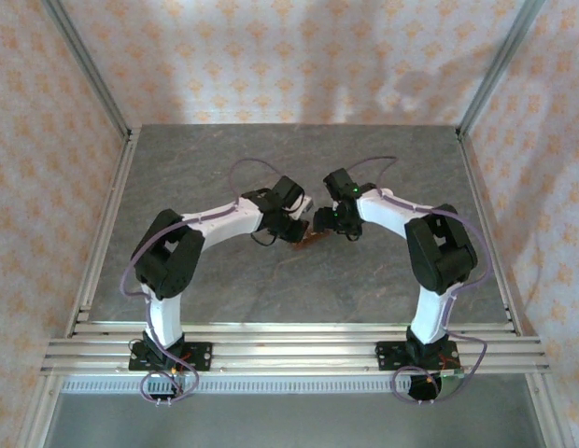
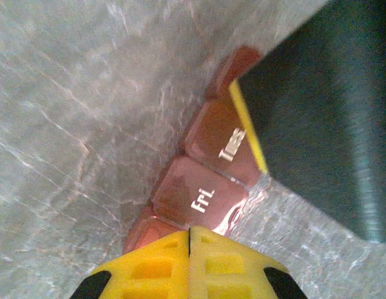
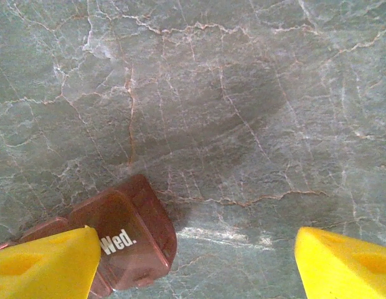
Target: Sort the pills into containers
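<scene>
Now we see the containers (image 1: 308, 240) mid-bench (image 1: 364, 299), between both arms. Our left jaws are pressed together at one end, and the row's long axis runs straight away from them. Our right jaws stand spread, with the row under one side, not centred.

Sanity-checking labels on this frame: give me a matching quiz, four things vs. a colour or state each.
Things:
1. left pincer
2. right pincer
3. strip
4. table

Colour or state:
A. grey, veined
B. open
C. red-brown
D. shut

Pairs: 1-D, 2-B, 3-C, 4-A
</scene>
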`<move>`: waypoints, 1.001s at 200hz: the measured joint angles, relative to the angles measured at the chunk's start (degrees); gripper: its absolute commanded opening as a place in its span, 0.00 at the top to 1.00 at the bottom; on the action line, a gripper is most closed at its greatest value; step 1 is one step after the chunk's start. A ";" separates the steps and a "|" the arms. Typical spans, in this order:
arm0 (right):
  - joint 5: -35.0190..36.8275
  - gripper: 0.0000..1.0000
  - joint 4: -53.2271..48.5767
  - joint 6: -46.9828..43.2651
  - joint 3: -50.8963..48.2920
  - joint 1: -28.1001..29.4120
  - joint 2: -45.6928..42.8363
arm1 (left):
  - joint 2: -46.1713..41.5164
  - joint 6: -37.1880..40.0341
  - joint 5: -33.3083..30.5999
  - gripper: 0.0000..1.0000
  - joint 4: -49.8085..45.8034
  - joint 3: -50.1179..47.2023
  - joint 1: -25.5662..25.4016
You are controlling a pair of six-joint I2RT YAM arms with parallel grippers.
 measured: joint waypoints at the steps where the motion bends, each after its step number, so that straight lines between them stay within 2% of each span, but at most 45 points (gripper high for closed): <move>1: 0.00 0.18 -0.04 0.00 0.09 0.00 0.04 | -0.09 0.04 0.00 0.94 0.04 0.00 0.02; 44: -0.07 0.16 -4.61 -0.02 7.50 -0.37 0.72 | -8.50 0.33 -3.37 0.87 5.64 -0.02 2.27; 86: 0.46 0.15 -8.00 -0.33 16.04 -0.90 -0.46 | -18.73 2.25 -9.46 0.70 13.09 -3.63 4.66; 120: 1.40 0.11 -9.38 -0.85 17.79 -2.60 -6.40 | -26.58 5.01 -15.23 0.47 18.47 -9.16 6.82; 135: 2.29 0.07 -9.44 -1.01 17.79 -4.02 -10.01 | -29.35 5.97 -17.22 0.30 20.04 -11.32 7.89; 141: 2.78 0.05 -9.40 -0.94 17.75 -4.57 -11.39 | -30.42 6.60 -18.01 0.20 20.63 -12.20 8.33; 146: 3.26 0.04 -9.38 -0.87 17.66 -5.05 -12.59 | -31.19 7.06 -18.56 0.04 21.24 -12.85 8.61; 148: 3.50 0.03 -9.22 -0.98 17.59 -5.29 -13.09 | -31.58 7.28 -18.91 0.01 21.40 -13.18 8.76; 160: 4.70 0.00 -8.50 -0.83 16.74 -6.43 -16.04 | -33.46 8.15 -20.65 0.00 22.91 -14.93 9.51; 200: 10.84 0.00 -5.62 0.02 11.10 -10.99 -24.83 | -39.19 12.85 -27.52 0.00 30.60 -22.80 10.16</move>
